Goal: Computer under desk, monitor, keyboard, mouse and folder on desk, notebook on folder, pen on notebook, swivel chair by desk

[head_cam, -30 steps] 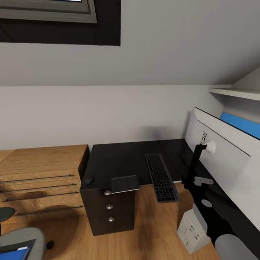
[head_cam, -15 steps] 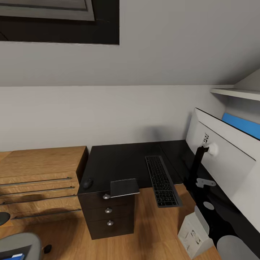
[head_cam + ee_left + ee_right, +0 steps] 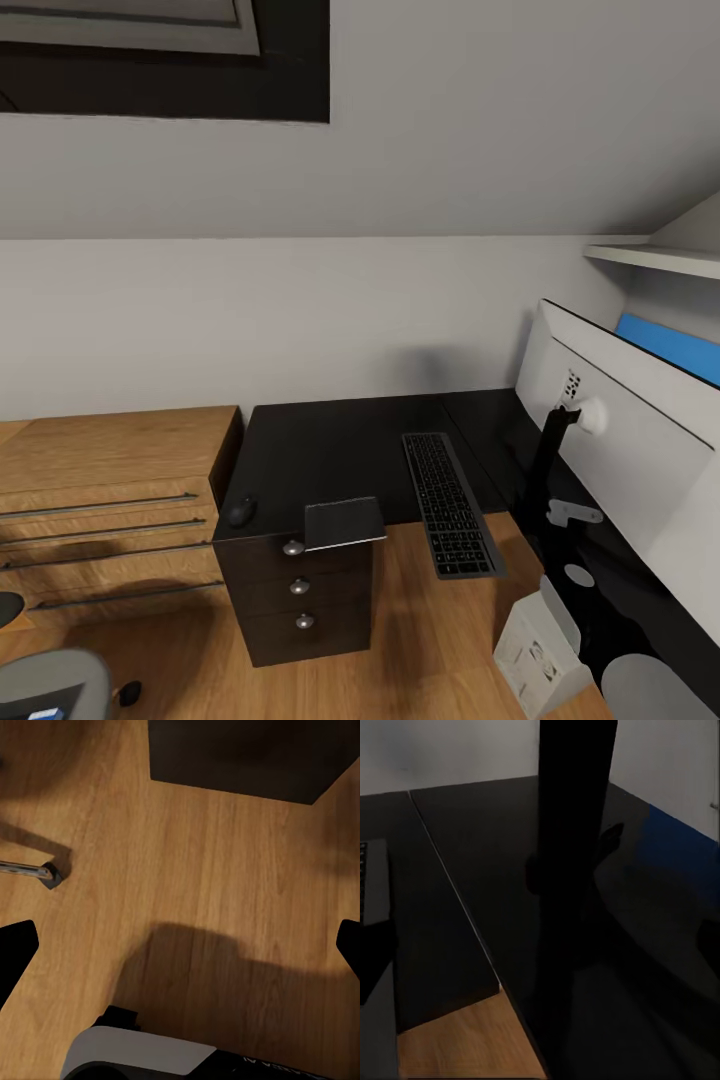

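Keyboard [image 3: 449,504] overhangs the desk [image 3: 340,450] front edge beside the monitor [image 3: 620,440]; a careless nudge could tip it off. Mouse [image 3: 241,512] and notebook [image 3: 344,522] sit near the same edge. Left gripper [image 3: 180,945] spreads open above the floor [image 3: 210,885]; right gripper's state I cannot tell.

The desk [image 3: 330,440] bears keyboard [image 3: 448,502], mouse [image 3: 241,512], notebook [image 3: 344,522], monitor [image 3: 620,440].

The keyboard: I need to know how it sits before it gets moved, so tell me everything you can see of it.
The keyboard is a flat, slim rectangle with dark grey keys on a lighter silver-grey base. It lies on the glossy black desk, long side running away from the wall, its near end sticking out past the desk's front edge over the wooden floor. The monitor stands to its right. Nothing rests on it.
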### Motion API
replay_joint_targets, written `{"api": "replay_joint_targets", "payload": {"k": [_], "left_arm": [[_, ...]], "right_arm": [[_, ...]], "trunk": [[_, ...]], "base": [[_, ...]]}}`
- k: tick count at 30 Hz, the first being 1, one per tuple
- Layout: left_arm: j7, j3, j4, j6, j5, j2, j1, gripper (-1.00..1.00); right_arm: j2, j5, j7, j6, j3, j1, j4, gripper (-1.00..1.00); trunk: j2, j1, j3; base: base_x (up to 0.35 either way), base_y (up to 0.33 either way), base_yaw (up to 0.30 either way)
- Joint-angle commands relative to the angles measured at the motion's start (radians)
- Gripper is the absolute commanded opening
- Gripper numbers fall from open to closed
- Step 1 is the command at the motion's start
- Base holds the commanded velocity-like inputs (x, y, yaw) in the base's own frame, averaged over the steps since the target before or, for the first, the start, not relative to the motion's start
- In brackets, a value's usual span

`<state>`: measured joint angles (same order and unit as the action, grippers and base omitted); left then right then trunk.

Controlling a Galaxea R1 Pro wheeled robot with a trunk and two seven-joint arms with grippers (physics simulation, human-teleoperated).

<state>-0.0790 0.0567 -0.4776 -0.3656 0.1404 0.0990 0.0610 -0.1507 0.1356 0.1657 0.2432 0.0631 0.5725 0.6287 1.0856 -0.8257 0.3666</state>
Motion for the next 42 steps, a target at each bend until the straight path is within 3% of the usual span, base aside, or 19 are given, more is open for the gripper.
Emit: {"api": "replay_joint_targets", "payload": {"k": [1, 12, 15, 20, 35, 42], "left_arm": [[0.001, 0.002, -0.002, -0.001, 0.004, 0.001, 0.0, 1.0], [0.001, 0.002, 0.0, -0.001, 0.004, 0.002, 0.0, 1.0], [0.001, 0.002, 0.009, -0.001, 0.004, 0.002, 0.0, 1.0], [0.001, 0.002, 0.014, -0.001, 0.004, 0.001, 0.0, 1.0], [0.001, 0.002, 0.016, -0.004, 0.004, 0.001, 0.0, 1.0], [0.001, 0.002, 0.016, -0.036, 0.004, 0.001, 0.0, 1.0]], "right_arm": [[-0.001, 0.01, 0.001, 0.01, -0.002, 0.001, -0.008, 1.0], [-0.029, 0.01, 0.005, 0.036, 0.003, 0.02, -0.09, 1.0], [-0.032, 0.009, 0.005, 0.035, 0.002, 0.097, -0.203, 1.0], [-0.036, 0.009, 0.004, 0.037, 0.002, 0.169, -0.299, 1.0], [-0.039, 0.01, 0.003, 0.041, 0.001, 0.196, -0.334, 1.0], [-0.041, 0.01, 0.003, 0.049, 0.002, 0.196, -0.334, 1.0]], "trunk": [[0.001, 0.0, 0.001], [0.001, 0.0, 0.001], [0.001, 0.0, 0.001], [0.001, 0.0, 0.001], [0.001, 0.0, 0.001], [0.001, 0.0, 0.001]], "base": [[0.002, 0.0, 0.0], [0.0, 0.0, 0.0], [0.0, 0.0, 0.0], [0.0, 0.0, 0.0], [0.064, 0.0, 0.0], [0.124, 0.0, 0.0]]}}
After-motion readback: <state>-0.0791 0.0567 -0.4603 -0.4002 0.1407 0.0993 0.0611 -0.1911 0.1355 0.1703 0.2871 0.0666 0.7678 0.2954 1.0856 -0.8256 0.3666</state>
